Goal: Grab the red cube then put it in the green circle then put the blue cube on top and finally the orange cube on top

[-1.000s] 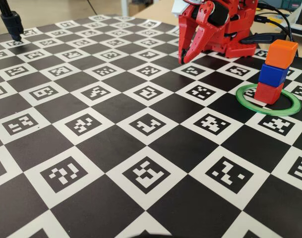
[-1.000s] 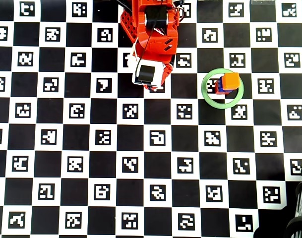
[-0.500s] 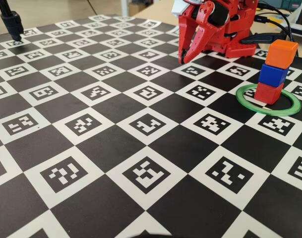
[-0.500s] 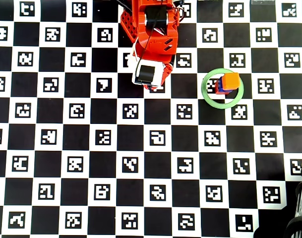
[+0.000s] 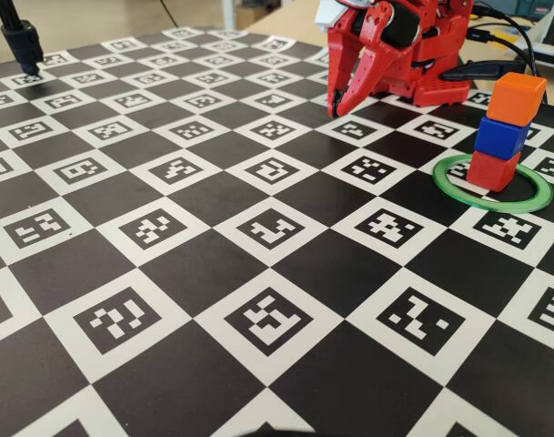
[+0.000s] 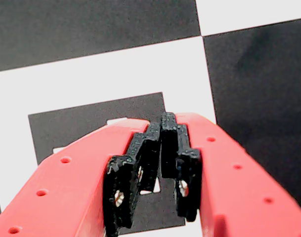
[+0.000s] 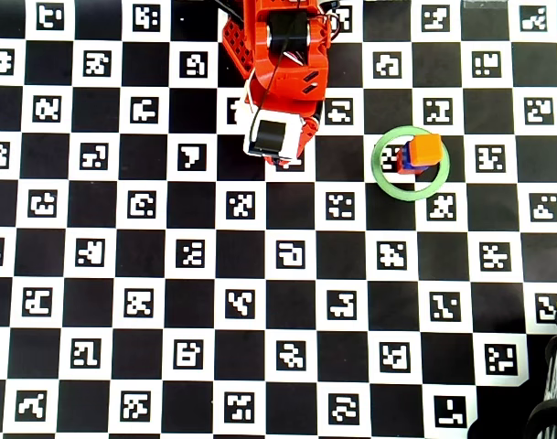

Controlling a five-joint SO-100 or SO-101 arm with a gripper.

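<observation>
Gripper (image 6: 162, 148) is empty, jaws brought together: in the wrist view the black pads (image 6: 135, 168) meet at the tip with nothing between them, only a marker square of the surface under them. In the fixed view the gripper (image 5: 336, 107) points down with its tips just above the checkerboard surface (image 5: 213, 273), tucked in close to the red arm base (image 5: 422, 55). Overhead view shows the same: arm (image 7: 280, 82) folded back at the top edge, gripper end near a white square, well apart from the stack.

Stack state, going outward to the right in the fixed view:
- red cube (image 5: 492, 170) sits on the surface inside the green circle (image 5: 468, 198), toward the far side of the ring rather than dead centre.
- blue cube (image 5: 500, 137) is on top of red, twisted slightly relative to it.
- orange cube (image 5: 518, 97) is on top of blue, also a bit rotated, but seated flat as far as I can tell.

Overhead view confirms it: orange cube (image 7: 427, 149) covers most of the column, a sliver of blue and red shows at its left edge, all inside the green circle (image 7: 384, 174).

My read on progress: all three placements look done, order red / blue / orange is correct, and nothing is in the gripper. Nothing appears left except parking the arm, and it already looks close to a rest pose. Only risk I see is the small offsets between layers; the stack looks upright.
</observation>
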